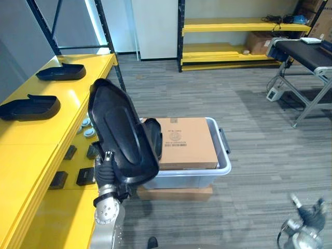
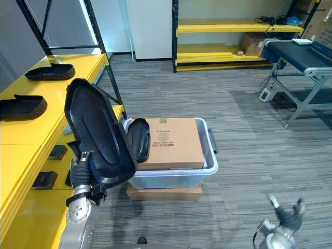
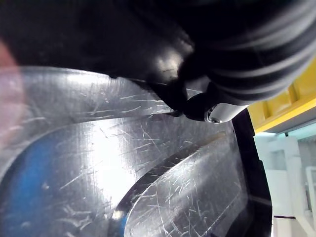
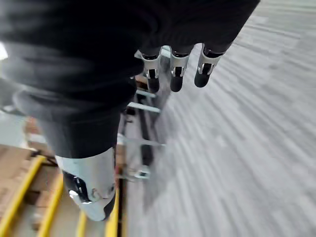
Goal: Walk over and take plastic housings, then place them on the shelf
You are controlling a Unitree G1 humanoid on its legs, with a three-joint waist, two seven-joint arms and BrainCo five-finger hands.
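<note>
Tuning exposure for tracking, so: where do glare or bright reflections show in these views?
Left wrist view: broad white glare over the scratched plastic housing beside the left hand. Left eye view: a bright wall strip reflects on the yellow shelf. Right wrist view: small glints on the open right hand.

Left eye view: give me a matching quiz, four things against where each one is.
1. raised housing
2. cardboard box
3. far housing
4. right hand

A. on the yellow shelf
B. in the pale bin
C. open, low over the carpet
D. carried by the left hand

Pairs: 1-D, 2-B, 3-A, 4-C.
</note>
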